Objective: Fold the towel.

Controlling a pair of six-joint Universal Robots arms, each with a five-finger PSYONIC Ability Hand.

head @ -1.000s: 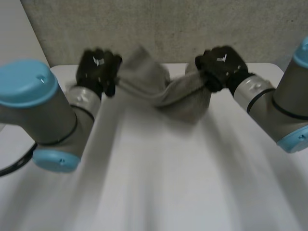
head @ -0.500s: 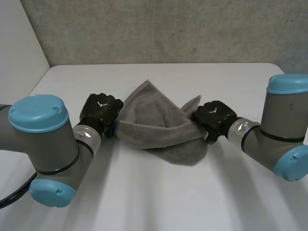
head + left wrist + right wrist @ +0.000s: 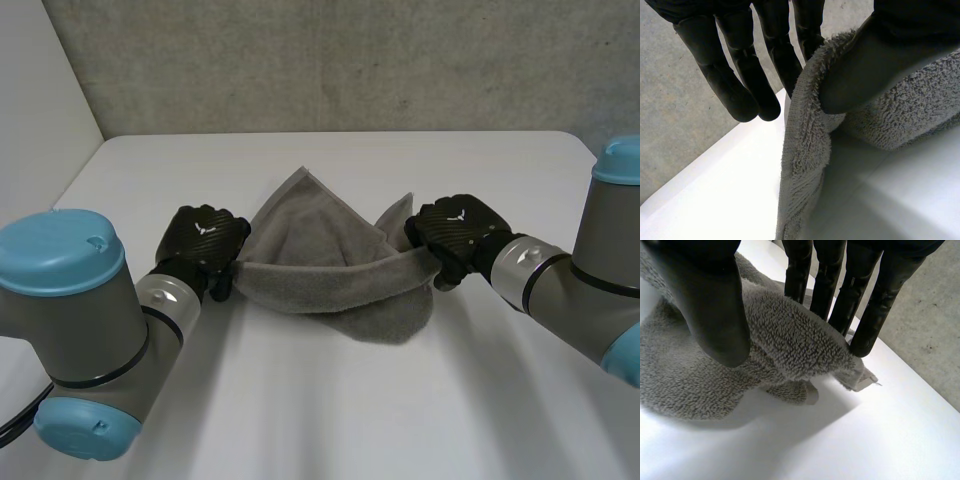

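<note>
Honestly, the towel (image 3: 335,270) is nowhere near folded yet: it's a rumpled grey heap in the middle of the bench (image 3: 330,400), one edge strung up and the rest sagging onto the surface. The left robot hand (image 3: 205,245) pinches one end of that edge between thumb and fingers, the right robot hand (image 3: 455,235) pinches the other end the same way. My guess is basically everything's left – get it flat, then make an actual fold.

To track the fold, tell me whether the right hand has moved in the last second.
Yes. The right hand, pinching the towel, was level with the table's far edge; now it sits clearly nearer the robot.
</note>
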